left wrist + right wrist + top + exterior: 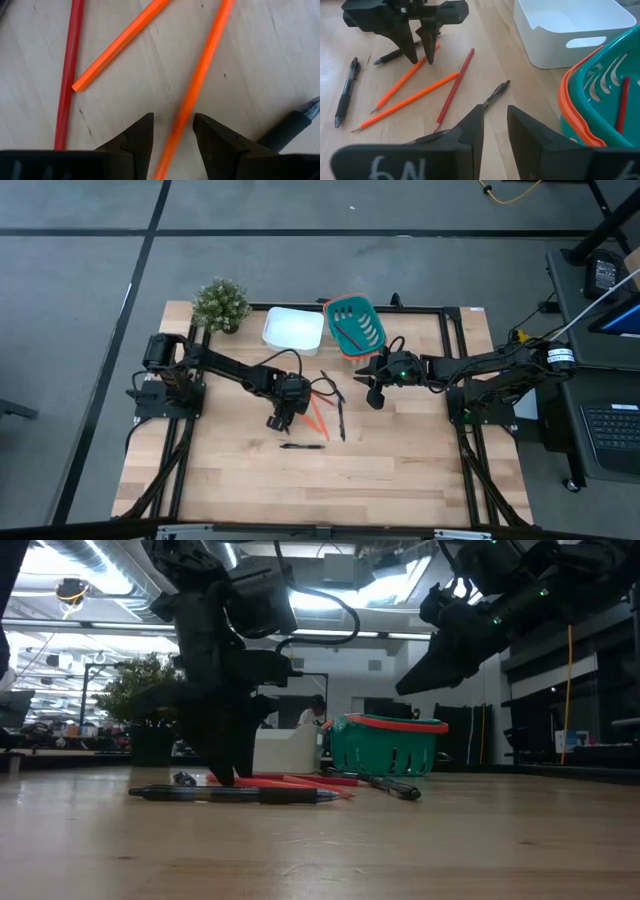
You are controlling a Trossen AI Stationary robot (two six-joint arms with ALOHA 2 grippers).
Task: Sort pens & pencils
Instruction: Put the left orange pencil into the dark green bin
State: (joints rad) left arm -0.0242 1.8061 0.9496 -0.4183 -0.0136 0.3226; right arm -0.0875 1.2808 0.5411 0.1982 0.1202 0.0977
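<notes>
Two spread fingers of the left gripper [172, 137] straddle an orange pencil [197, 85], ungrasped; the right wrist view shows the right gripper [495, 125] parted, empty.

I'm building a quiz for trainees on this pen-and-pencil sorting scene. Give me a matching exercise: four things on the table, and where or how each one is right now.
Column 1
1. left gripper
2. right gripper
3. white bin
4. teal basket

Column 2
A. empty, beside the potted plant
B. holds a red pencil
C. down at the table, fingers open astride an orange pencil
D. raised off the table near the basket, holding nothing

Pairs: 1-C, 2-D, 3-A, 4-B
</notes>
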